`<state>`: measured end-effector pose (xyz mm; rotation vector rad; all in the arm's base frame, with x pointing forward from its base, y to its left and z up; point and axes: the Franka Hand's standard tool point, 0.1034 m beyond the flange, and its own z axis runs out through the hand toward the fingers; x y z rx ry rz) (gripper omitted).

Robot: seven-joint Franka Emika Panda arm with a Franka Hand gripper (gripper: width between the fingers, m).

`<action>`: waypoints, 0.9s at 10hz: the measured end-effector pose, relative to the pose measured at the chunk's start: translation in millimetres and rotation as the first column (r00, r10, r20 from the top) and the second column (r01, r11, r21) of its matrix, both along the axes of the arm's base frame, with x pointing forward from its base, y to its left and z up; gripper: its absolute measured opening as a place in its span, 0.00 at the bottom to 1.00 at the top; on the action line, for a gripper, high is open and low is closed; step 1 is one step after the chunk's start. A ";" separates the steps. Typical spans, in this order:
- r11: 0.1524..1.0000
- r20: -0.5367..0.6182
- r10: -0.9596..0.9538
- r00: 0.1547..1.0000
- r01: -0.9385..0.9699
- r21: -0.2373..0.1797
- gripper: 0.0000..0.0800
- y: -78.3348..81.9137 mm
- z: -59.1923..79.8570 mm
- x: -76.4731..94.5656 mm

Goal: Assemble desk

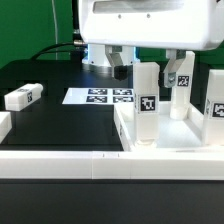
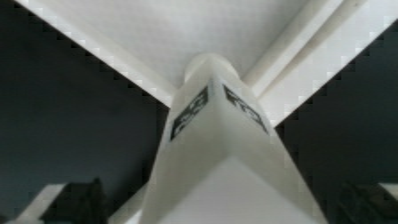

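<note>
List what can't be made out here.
1. Leg, wrist view: too close and blurred, tags unreadable.
2. Gripper, wrist view: fingers cut off by the picture's edge; contact with the leg unclear.
3. Desk top, exterior view: cut off at the exterior view's right edge.

backdrop: green backdrop [image 1: 35, 25] | surface: black table [image 1: 60, 130] | light: bright, even

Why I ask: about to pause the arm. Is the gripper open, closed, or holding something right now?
Gripper: open, its fingers either side of the tagged desk leg with gaps showing; holding nothing.
</note>
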<state>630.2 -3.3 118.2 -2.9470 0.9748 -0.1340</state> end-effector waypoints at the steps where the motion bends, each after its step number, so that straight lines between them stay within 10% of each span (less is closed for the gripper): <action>1: 0.994 -0.001 0.108 0.994 -0.108 -0.014 0.81 2.3 0.0 0.0; 8: 0.800 -0.022 0.596 0.802 -0.596 -0.070 0.81 3.3 1.5 0.1; 9: 0.800 -0.022 0.596 0.802 -0.596 -0.070 0.66 2.7 1.3 0.1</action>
